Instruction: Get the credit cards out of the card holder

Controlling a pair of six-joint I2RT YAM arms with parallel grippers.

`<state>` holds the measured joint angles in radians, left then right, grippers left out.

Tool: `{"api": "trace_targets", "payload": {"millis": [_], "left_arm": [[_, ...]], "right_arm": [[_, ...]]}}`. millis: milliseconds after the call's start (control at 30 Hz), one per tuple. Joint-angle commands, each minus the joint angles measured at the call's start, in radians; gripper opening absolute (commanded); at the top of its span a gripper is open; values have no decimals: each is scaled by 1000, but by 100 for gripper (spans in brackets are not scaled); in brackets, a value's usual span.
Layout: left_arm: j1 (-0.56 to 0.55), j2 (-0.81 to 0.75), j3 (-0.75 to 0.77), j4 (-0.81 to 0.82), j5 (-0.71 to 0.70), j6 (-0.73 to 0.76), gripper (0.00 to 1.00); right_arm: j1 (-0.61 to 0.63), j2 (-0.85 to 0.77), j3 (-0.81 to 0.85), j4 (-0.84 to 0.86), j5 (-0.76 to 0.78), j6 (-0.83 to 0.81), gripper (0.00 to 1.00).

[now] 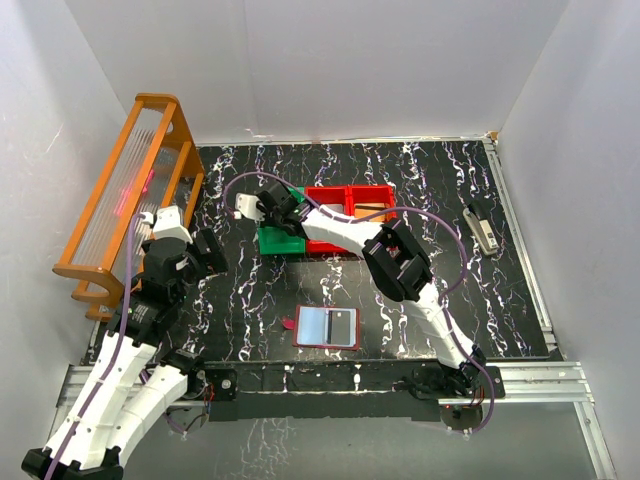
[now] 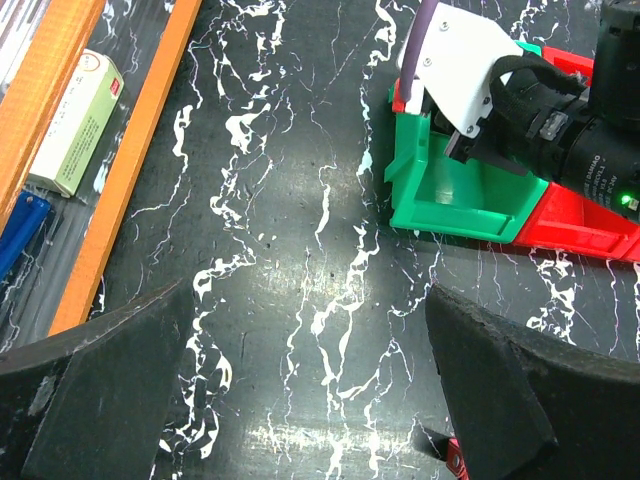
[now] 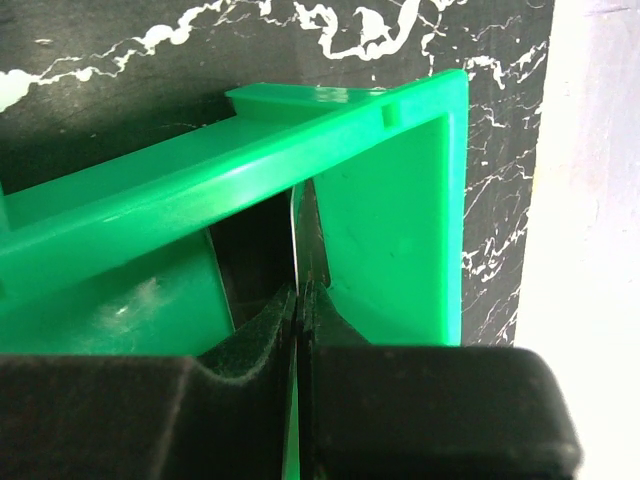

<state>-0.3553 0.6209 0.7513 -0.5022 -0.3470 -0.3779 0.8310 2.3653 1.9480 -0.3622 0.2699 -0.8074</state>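
Note:
The card holder [image 1: 327, 327] lies open and flat near the table's front, its pale bluish sleeves facing up and a small tab at its left. My right gripper [image 1: 275, 203] reaches down into the green bin [image 1: 281, 241]. In the right wrist view its jaws [image 3: 303, 292] are pressed together on a thin dark credit card [image 3: 306, 240], seen edge-on inside the green bin [image 3: 400, 220]. My left gripper [image 2: 310, 400] hovers open over bare marble left of the bin [image 2: 470, 190], nothing between its fingers. In the top view the left gripper [image 1: 211, 250] is well left of the holder.
Red bins [image 1: 347, 200] adjoin the green one on its right. An orange wooden rack [image 1: 130, 190] stands along the left wall, with a pale box [image 2: 75, 125] inside it. A stapler-like object [image 1: 483, 230] lies at the right. White walls enclose the table.

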Motion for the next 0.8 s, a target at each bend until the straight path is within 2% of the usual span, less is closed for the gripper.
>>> {"api": "trace_targets", "payload": {"millis": [0, 133, 567, 767], "left_arm": [[6, -6, -13, 12, 6, 5, 99], [6, -2, -12, 11, 12, 7, 98], [6, 6, -15, 14, 24, 10, 99], [5, 13, -15, 16, 31, 10, 98]], "right_arm": [[-4, 6, -19, 34, -17, -18, 0], [-7, 16, -25, 37, -12, -19, 3], [-12, -4, -47, 63, -11, 32, 34], [-13, -18, -34, 62, -13, 95, 42]]}}
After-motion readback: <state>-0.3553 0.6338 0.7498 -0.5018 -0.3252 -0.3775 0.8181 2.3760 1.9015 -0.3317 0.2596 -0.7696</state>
